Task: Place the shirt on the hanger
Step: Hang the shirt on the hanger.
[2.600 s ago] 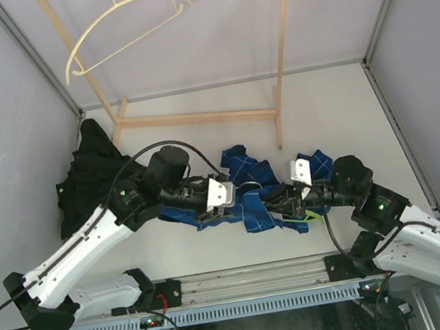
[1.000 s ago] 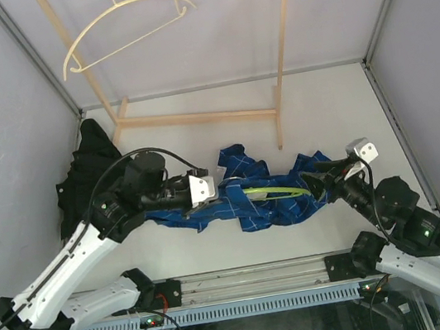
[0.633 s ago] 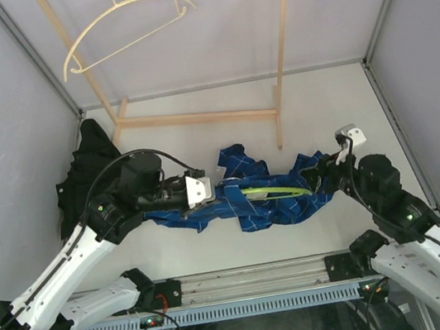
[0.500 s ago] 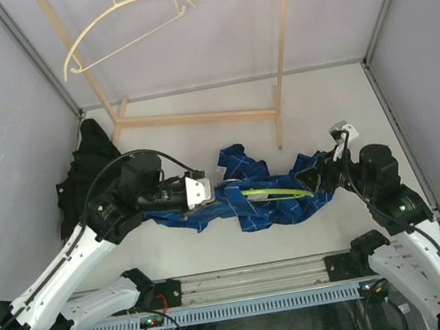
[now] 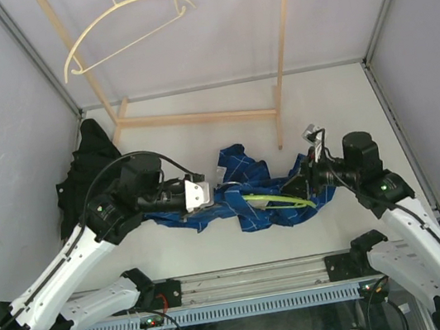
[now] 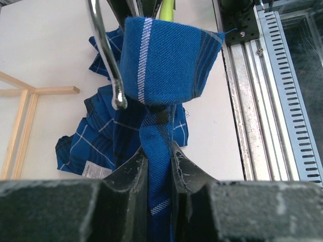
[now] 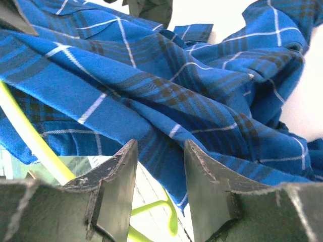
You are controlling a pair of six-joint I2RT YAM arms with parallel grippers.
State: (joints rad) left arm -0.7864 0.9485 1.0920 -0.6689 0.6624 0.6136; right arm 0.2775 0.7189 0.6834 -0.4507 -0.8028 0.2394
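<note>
Blue plaid shirt (image 5: 249,215) is found crumpled on the white bench (image 5: 336,105), just in front of the base rail of the wooden rack (image 5: 196,118), on the side towards the arm bases. The lime-green hanger (image 5: 280,200) is lodged in the folds of the shirt, in front of the rack's right upright, with only part of its bar exposed. The left gripper (image 5: 204,194) is positioned at the end of the shirt that lies in front of the rack's left upright. In the left wrist view, its fingers (image 6: 128,174) are pressed together on a narrow fold of the plaid fabric, which is raised off the bench. The silver hook (image 6: 108,65) of the hanger is seen just beside this fold. The right gripper (image 5: 302,181) is positioned at the opposite end of the shirt, in front of the rack's right upright. In the right wrist view, its fingers (image 7: 118,186) are spread, and nothing is clamped between them; the fabric and the green bar lie just beyond the tips. A black garment (image 5: 92,177) is heaped to the left of the rack base. A cream hanger (image 5: 123,25) hangs beside the rack's left upright.
</note>
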